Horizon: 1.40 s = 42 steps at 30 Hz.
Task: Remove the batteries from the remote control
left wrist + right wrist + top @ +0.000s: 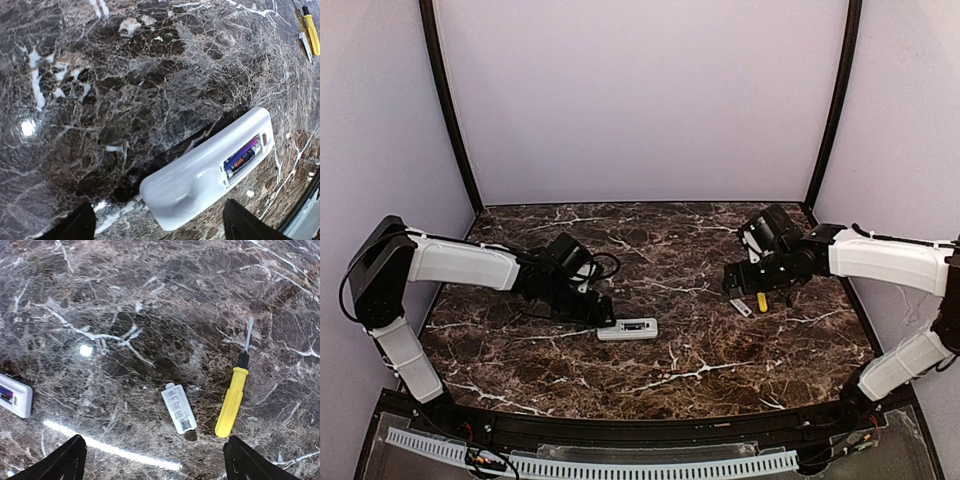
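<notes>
The white remote control lies on the marble with its compartment face up and uncovered. In the recess sit the batteries, a purplish one beside a dark one with an orange band. My left gripper is open, its fingers standing either side of the remote's near end without touching it. From above, the remote lies just right of the left gripper. My right gripper hangs open above the table, nothing between its fingers. The remote shows at the left edge of the right wrist view.
A small flat white cover lies beside a yellow-handled screwdriver under the right gripper. Both also show in the top view: the cover and the screwdriver. Dark marble table with walls on three sides.
</notes>
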{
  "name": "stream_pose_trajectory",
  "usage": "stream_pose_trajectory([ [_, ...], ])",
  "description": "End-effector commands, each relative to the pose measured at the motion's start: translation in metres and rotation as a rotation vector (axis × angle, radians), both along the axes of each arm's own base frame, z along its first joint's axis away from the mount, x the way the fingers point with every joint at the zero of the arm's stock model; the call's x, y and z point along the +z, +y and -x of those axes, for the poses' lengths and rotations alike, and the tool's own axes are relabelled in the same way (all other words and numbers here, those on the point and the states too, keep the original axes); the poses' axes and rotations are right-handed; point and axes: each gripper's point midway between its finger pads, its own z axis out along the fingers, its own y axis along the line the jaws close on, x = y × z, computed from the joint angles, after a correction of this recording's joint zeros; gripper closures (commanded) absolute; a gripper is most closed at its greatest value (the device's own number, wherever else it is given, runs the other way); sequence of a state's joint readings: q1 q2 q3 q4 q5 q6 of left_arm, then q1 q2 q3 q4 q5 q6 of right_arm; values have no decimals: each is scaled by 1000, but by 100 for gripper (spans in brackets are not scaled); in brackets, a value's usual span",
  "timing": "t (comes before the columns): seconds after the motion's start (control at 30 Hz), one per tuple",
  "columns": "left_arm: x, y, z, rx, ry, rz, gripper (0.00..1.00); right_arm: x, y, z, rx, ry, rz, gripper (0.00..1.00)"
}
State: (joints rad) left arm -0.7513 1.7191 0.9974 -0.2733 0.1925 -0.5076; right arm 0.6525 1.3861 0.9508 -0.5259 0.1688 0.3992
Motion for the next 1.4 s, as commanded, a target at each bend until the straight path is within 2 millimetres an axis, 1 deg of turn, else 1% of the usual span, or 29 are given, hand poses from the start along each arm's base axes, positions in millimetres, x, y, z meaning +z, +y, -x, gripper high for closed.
stream_pose_trajectory([
  [0.0, 34, 6, -6, -26, -90, -30, 5, -29, -27, 1, -65, 59, 112, 5],
  [0.03, 38, 7, -8, -28, -101, -34, 4, -32, -31, -1, -71, 63, 125, 5],
  [0.07, 48, 8, -10, -34, -123, -44, 3, -36, -36, -1, -80, 70, 138, 5],
  [0.1, 53, 10, -12, -33, -141, -53, 3, -39, -40, -3, -89, 74, 148, 6],
  [0.13, 68, 10, -14, -45, -173, -46, 2, -41, -44, -4, -96, 80, 154, 6],
  [0.17, 76, 12, -16, -44, -196, -52, 2, -44, -47, -5, -105, 87, 158, 6],
  [0.2, 93, 12, -19, -59, -234, -45, 2, -47, -50, -6, -112, 96, 160, 7],
  [0.23, 99, 16, -19, -65, -247, -66, 1, -49, -52, -6, -116, 102, 161, 7],
  [0.27, 120, 14, -24, -79, -296, -56, 1, -52, -54, -7, -120, 108, 162, 8],
  [0.3, 125, 19, -25, -81, -310, -86, 2, -54, -56, -8, -123, 113, 163, 9],
  [0.33, 145, 18, -31, -95, -362, -86, 2, -57, -58, -9, -128, 119, 163, 10],
  [0.37, 151, 23, -33, -94, -381, -116, 1, -60, -59, -10, -132, 127, 163, 11],
  [0.4, 168, 22, -38, -109, -425, -119, 2, -62, -60, -11, -136, 133, 161, 13],
  [0.43, 173, 27, -41, -105, -445, -148, 2, -66, -61, -12, -139, 140, 161, 16],
  [0.47, 187, 26, -46, -118, -486, -154, 2, -68, -62, -12, -143, 145, 161, 18],
  [0.5, 191, 31, -50, -118, -511, -188, 2, -71, -63, -14, -147, 147, 160, 19],
  [0.53, 202, 31, -53, -111, -538, -190, 2, -74, -65, -14, -152, 151, 164, 21],
  [0.6, 211, 32, -59, -104, -572, -205, 2, -82, -69, -14, -160, 164, 171, 23],
  [0.7, 221, 28, -66, -116, -620, -195, 3, -90, -71, -15, -165, 182, 169, 28],
  [0.8, 221, 19, -66, -165, -655, -173, 4, -95, -71, -16, -159, 187, 172, 34],
  [0.93, 211, 16, -71, -182, -677, -181, 5, -98, -71, -16, -159, 196, 169, 40],
  [1.03, 200, 15, -68, -190, -677, -168, 6, -99, -72, -16, -162, 201, 167, 44],
  [1.07, 200, 13, -68, -193, -682, -154, 6, -100, -71, -17, -160, 203, 169, 45],
  [1.17, 192, 15, -63, -224, -687, -159, 6, -102, -72, -17, -161, 211, 171, 49],
  [1.27, 185, 17, -63, -226, -677, -170, 6, -103, -72, -17, -160, 216, 173, 52],
  [1.37, 181, 17, -62, -228, -663, -175, 6, -106, -72, -17, -164, 225, 176, 58],
])
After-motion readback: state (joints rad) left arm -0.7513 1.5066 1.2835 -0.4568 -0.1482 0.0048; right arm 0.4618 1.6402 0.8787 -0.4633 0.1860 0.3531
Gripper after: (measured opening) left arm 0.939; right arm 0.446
